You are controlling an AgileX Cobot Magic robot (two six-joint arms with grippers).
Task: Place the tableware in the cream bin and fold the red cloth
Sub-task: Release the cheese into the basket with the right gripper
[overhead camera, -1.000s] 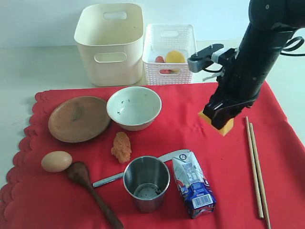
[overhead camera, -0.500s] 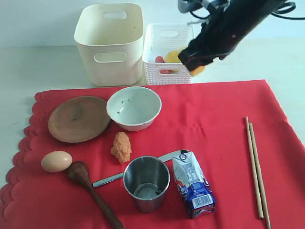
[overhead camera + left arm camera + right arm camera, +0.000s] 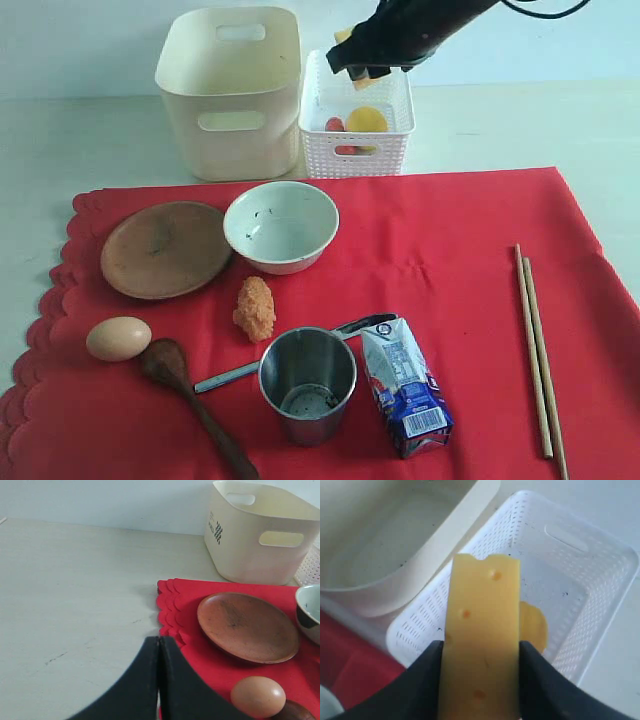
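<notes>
My right gripper (image 3: 362,72) is shut on a yellow cheese wedge (image 3: 481,640) and hangs over the white lattice basket (image 3: 382,152). On the red cloth (image 3: 450,230) lie the brown plate (image 3: 165,248), the white speckled bowl (image 3: 281,225), the steel cup (image 3: 307,383), the dark wooden spoon (image 3: 190,400), the metal knife (image 3: 235,374) and the pale chopsticks (image 3: 537,345). The cream bin (image 3: 232,90) stands behind the cloth, left of the basket. My left gripper (image 3: 159,642) is shut on nothing, short of the cloth's left side.
The lattice basket holds a lemon (image 3: 367,119) and a red piece. An egg (image 3: 118,338), an orange crumbed piece of food (image 3: 255,308) and a blue-and-white milk carton (image 3: 405,385) also lie on the cloth. Pale tabletop (image 3: 75,590) stretches beside the cloth.
My right gripper lifted the cheese off the cloth's right half and carried it back and leftward until it hangs over the lattice basket. Nothing else has moved.
</notes>
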